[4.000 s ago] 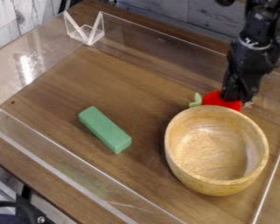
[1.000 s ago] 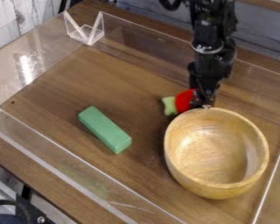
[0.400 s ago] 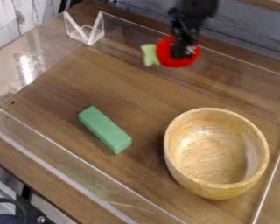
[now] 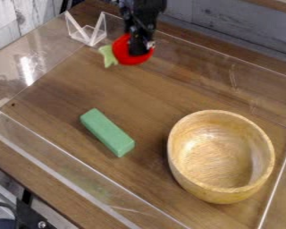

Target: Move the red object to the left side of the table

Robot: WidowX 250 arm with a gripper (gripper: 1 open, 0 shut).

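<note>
Broad bare stretch of table (image 4: 193, 89) across the centre and upper right of the frame. Obstacles: green block (image 4: 106, 131) at centre left, wooden bowl (image 4: 221, 154) at lower right, clear acrylic walls (image 4: 62, 183) ringing every edge, folded clear stand (image 4: 85, 28) upper left.

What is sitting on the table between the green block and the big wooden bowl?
Nothing. In the camera view, only bare wood-grain table lies between the green block and the wooden bowl.
</note>
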